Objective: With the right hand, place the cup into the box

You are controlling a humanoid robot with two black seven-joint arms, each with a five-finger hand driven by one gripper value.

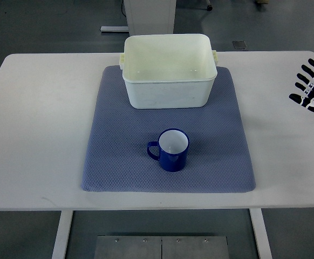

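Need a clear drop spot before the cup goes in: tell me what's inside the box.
The white box looks empty: bare pale floor and inner walls show. The near wall hides a strip of floor. The blue cup stands outside on the mat.

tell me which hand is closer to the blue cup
Right. The right hand hovers at the table's right edge, fingers spread, well off to the right of the blue cup and slightly farther back. The left hand is out of view.

Blue cup (172,150) upright on mat (114,156), near white box (168,91); right robot hand (311,85) spread at counter (38,124) edge.
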